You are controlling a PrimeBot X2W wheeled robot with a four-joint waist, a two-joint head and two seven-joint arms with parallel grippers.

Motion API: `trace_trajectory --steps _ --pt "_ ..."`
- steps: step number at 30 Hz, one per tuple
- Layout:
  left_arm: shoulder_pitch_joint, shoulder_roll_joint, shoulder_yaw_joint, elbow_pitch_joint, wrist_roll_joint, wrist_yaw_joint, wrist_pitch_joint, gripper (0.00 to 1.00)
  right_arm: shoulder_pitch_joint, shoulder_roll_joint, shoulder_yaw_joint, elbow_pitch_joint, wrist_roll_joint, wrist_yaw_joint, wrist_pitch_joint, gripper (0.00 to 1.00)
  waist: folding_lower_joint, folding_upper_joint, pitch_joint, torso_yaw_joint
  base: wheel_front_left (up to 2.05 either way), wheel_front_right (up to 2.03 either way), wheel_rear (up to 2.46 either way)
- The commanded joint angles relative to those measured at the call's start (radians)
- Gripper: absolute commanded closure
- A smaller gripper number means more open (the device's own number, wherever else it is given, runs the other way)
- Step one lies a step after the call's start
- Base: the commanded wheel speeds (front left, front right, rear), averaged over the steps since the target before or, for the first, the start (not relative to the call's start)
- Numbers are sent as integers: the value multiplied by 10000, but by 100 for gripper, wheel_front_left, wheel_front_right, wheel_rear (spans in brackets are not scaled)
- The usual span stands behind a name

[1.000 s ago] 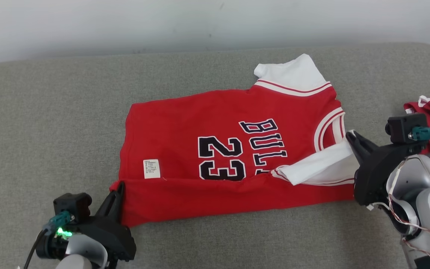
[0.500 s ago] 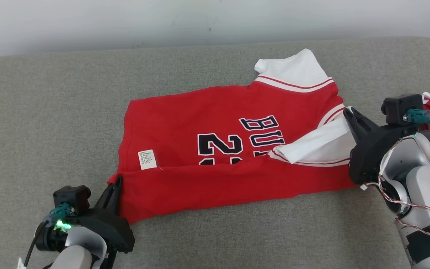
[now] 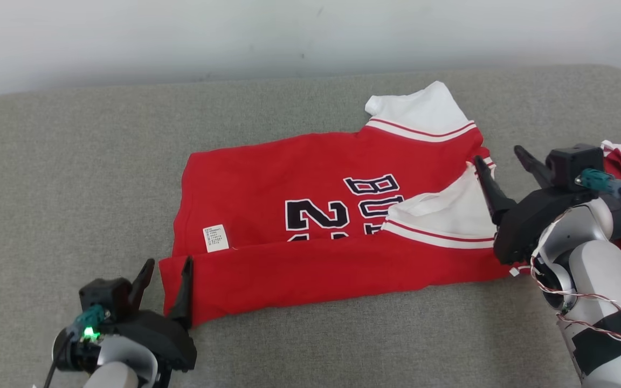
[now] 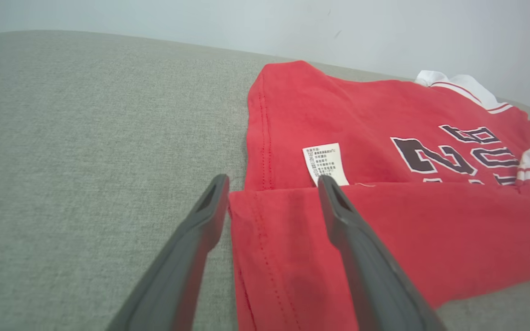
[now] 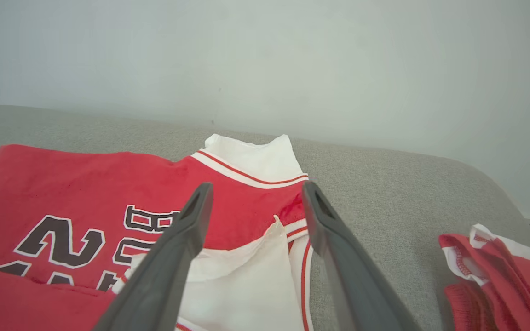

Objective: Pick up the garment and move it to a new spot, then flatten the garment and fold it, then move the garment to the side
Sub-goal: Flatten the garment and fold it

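Red jersey (image 3: 267,183) lies flat mid-way across the grey upholstered surface (image 3: 73,161), near edge folded over. Left claw (image 3: 165,280) spread wide, astride the folded hem corner. Right claw (image 3: 499,159) wide beside the white sleeve (image 3: 450,213). Neither holds anything.

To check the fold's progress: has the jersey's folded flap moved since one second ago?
Yes. Against the printed 23, the edge of the folded flap has gone farther from the robot: the 3 showed almost whole before, now it is mostly covered.

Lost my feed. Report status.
Left gripper open, right gripper open. Jersey flat, near edge folded over, unheld. Second red garment lies right of it.
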Motion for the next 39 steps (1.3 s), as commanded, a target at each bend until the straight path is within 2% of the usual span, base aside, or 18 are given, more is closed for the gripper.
trace_trajectory --steps 1,8,14,25,34,35,36,37,38,39 --pt "203 23 34 -17 111 72 -101 0 73 29 -78 35 29 -25 -98 0 0 -1 -137 -19 0 0 0" --pt "1045 76 130 -399 164 403 -402 0 1182 -7 -923 108 131 -25 579 0 0 -1 -566 -25 0 0 0" --pt "1225 15 -104 -358 273 570 -188 0 1766 81 -1491 252 -160 -25 1350 0 0 -1 -355 -73 0 0 0" --pt "724 -189 -485 67 675 988 -44 0 1168 693 -2121 1521 -716 -25 1626 0 0 -1 255 72 0 0 0" --pt "528 -303 -605 382 578 918 42 0 1209 1043 -2310 2525 -947 -25 2494 0 0 -1 501 166 0 0 0" --pt "522 -314 -619 419 538 883 82 48 1247 1106 -2330 2562 -865 -25 2564 0 0 -1 514 160 0 0 0" --pt "535 -348 -634 460 457 822 142 100 1277 1150 -2304 2594 -801 -25 2644 6 0 -1 524 151 0 0 0" --pt "555 -363 -657 513 412 743 210 100 1322 1162 -2276 2613 -771 -25 2701 27 0 -1 525 138 0 0 0" --pt "560 -360 -665 550 366 691 213 100 1371 1125 -2249 2598 -835 -25 2699 59 0 -1 518 122 0 0 0" --pt "560 -362 -669 578 344 675 205 100 1422 1099 -2240 2558 -868 -25 2620 100 0 -1 503 109 0 0 0"
